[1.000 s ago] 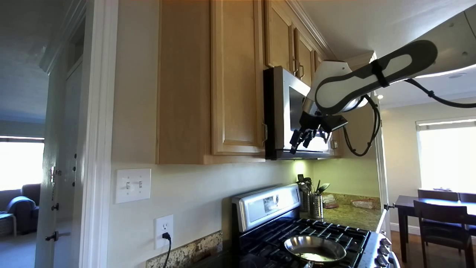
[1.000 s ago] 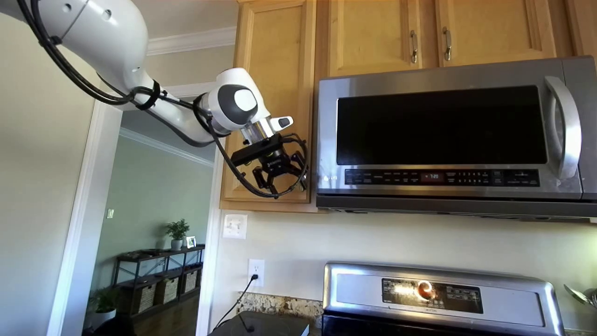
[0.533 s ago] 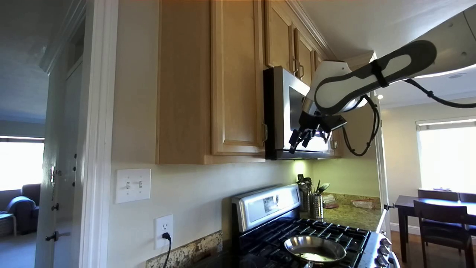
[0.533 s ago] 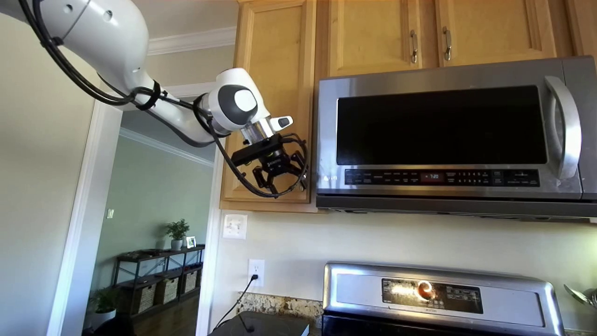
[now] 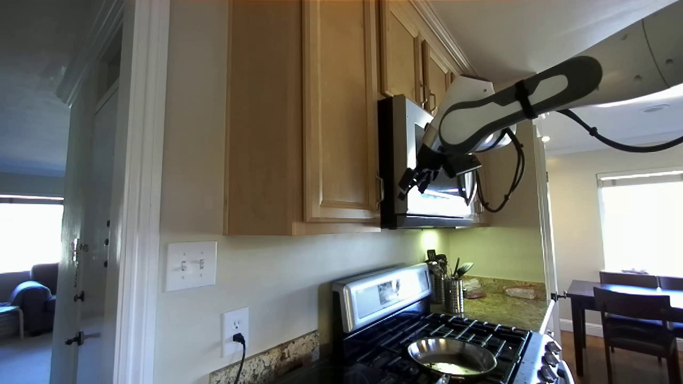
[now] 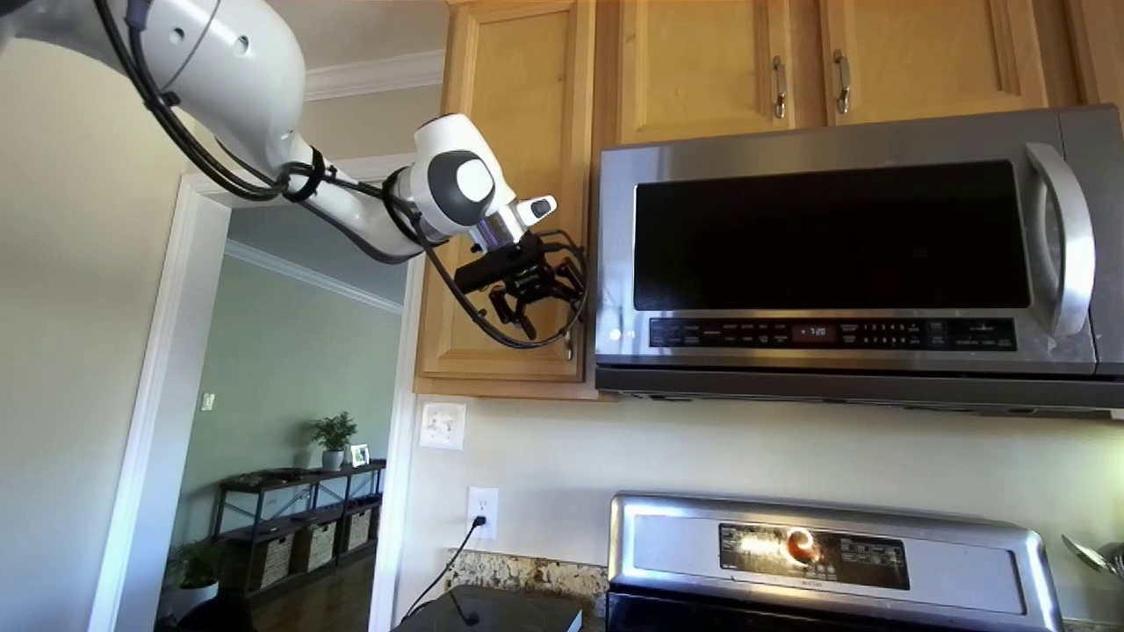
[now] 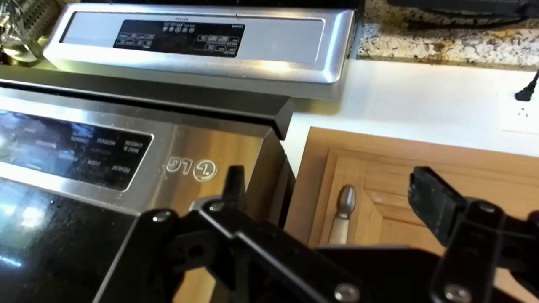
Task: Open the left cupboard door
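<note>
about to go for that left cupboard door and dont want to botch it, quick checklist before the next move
1. Left cupboard door shut: ok, it looks closed in both exterior views.
2. Jaws open and holding nothing: ok, they stand well apart in the wrist view.
3. Jaws at the handle: not ok, in an exterior view a gap shows between them.
4. Handle in the wrist camera's sight: ok, part of it shows between the jaws; the rest is hidden.
5. Clearance from the microwave: cannot tell; one jaw overlaps it in the wrist view, but depth is unclear.
</note>
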